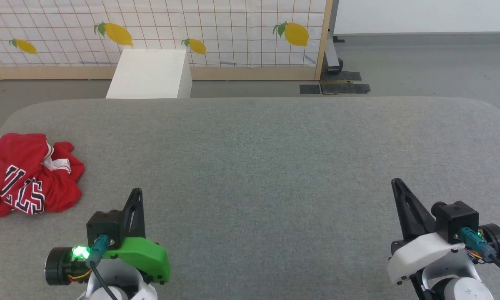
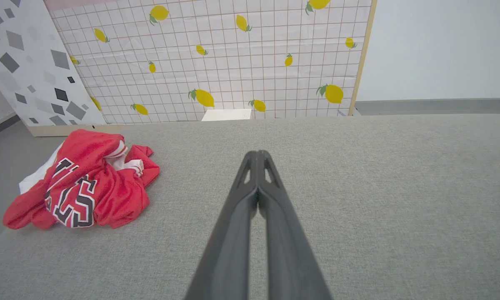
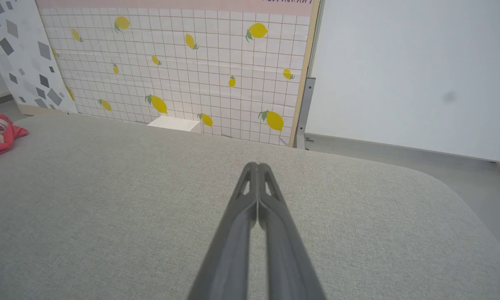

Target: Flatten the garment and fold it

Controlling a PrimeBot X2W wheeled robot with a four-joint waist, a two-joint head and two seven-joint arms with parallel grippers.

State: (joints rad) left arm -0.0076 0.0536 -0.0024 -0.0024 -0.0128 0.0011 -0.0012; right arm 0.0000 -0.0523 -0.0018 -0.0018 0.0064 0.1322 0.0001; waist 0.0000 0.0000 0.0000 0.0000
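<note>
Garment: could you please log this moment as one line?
garment: crumpled, left edge of table | left gripper: jaws shut, empty | right gripper: jaws shut, empty

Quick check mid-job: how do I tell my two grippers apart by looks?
Left gripper: long black tapered fingers, green plastic shell, glowing green light. Right gripper: same black fingers, white shell. Both carry a black camera block with a teal-plugged cable.

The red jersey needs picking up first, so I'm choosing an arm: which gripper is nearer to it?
Left. The left gripper sits close beside the crumpled red jersey, not touching; the right gripper is far across the grey surface.
</note>
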